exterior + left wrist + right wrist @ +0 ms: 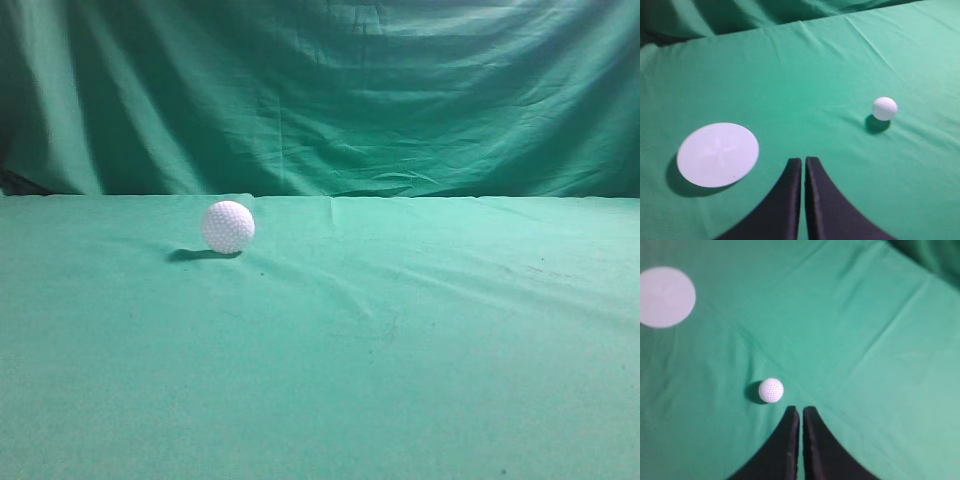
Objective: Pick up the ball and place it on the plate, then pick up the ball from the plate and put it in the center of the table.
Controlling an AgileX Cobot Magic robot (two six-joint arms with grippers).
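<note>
1. Left wrist view: the plate (718, 154) lies flat on the green tabletop (805, 75) at the left; the left pincer (803, 162) hangs above the cloth, its tips pressed together with nothing between them; the ball (884, 108) sits well apart to the right.
2. Exterior view: the ball (228, 226) rests alone on the tabletop (400, 340), left of middle, before the draped backdrop (400, 90).
3. Right wrist view: plate (665, 296) at upper left, ball (771, 390) just left of the closed, empty right pincer (800, 412).
</note>
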